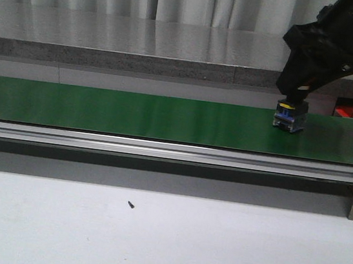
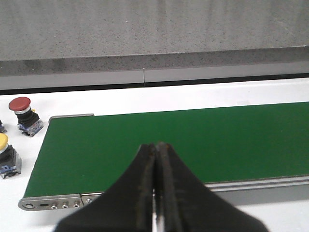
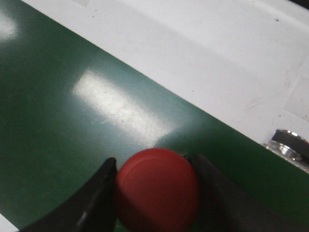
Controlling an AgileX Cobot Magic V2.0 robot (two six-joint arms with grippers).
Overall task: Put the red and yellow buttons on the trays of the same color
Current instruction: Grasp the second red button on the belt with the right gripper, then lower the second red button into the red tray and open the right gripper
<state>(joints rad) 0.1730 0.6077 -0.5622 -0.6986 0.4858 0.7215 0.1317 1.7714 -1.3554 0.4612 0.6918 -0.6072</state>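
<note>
- Right hand point(image 3: 153, 193): closed on a red button point(image 3: 157, 194); in the right wrist view the red cap sits between the two dark fingers point(image 3: 99, 203), touching both.
- Front view: right hand point(image 1: 293, 108) is down at the green conveyor belt point(image 1: 133, 113), and the block under it point(image 1: 290, 116) shows yellow and blue parts with its base on the belt. Red cap not visible from this angle.
- Belt surface directly under the right hand, glossy with a light glare patch ahead of the fingers; white desk point(image 3: 203, 63) beyond the belt edge.
- Metal roller end point(image 3: 288, 144) off to one side of the right hand, at the belt edge, apart from the button.
- Left hand point(image 2: 157, 183): fingers pressed together, no gap, nothing between them. It hangs over the near edge of the belt point(image 2: 183, 145), at the belt's end.
- Beyond the belt end, off to the side of the left hand, three more buttons stand on the white desk point(image 2: 145, 96): second red button point(image 2: 24, 113) upright, farther from the hand; yellow button point(image 2: 6, 154) closer, cut off by the frame edge; third one mostly cut off at the left frame edge. All clear of the belt, well apart from the fingers.
- Aluminium side rail point(image 1: 161, 149) runs along the belt's near side; small dark speck point(image 1: 130, 204) on the desk in front of it.
- No readable labels, brands or writing anywhere.
- No trays in view.
</note>
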